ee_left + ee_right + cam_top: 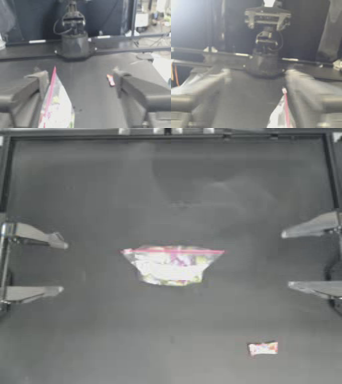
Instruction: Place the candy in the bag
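Observation:
The bag (172, 263), a clear pouch with a pink-red seal strip along its far edge, lies flat in the middle of the table; colourful sweets show through it. The candy (263, 348), a small white wrapper with orange-red marks, lies alone near the front right, well apart from the bag. My left gripper (61, 267) waits open at the left edge, level with the bag. At the right edge, my right gripper (287, 260) is open too. The left wrist view shows the bag (55, 107) near one jaw and the candy (110, 80) farther off. The bag (283, 112) also shows in the right wrist view.
Rails frame the dark table (171, 188) at the back and sides. The right arm's base (74, 45) stands across the table in the left wrist view, and the left arm's base (264, 62) in the right wrist view.

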Controlling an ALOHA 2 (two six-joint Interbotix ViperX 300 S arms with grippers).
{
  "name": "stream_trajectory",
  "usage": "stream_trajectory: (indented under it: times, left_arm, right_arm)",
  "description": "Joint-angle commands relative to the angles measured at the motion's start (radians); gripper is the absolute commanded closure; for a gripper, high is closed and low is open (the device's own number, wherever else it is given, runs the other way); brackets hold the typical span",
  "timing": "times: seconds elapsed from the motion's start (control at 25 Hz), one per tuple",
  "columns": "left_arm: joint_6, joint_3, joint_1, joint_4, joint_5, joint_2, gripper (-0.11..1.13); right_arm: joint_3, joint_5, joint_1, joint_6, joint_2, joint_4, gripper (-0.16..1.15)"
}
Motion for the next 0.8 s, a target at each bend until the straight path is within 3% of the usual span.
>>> stream_trajectory:
  times: [0.04, 0.32, 0.8]
  left_arm:
    - [0.012, -0.029, 0.008, 0.003, 0.014, 0.015, 0.01]
    - [0.032, -0.029, 0.029, 0.000, 0.046, 0.015, 0.01]
    - [0.032, -0.023, 0.046, -0.005, 0.083, 0.028, 0.01]
  right_arm:
    - [-0.031, 0.015, -0.002, 0.003, 0.009, 0.009, -0.02]
    - [-0.158, 0.244, -0.044, 0.002, 0.043, 0.067, -0.02]
    - [-0.483, 0.669, -0.144, 0.000, 0.267, 0.077, -0.02]
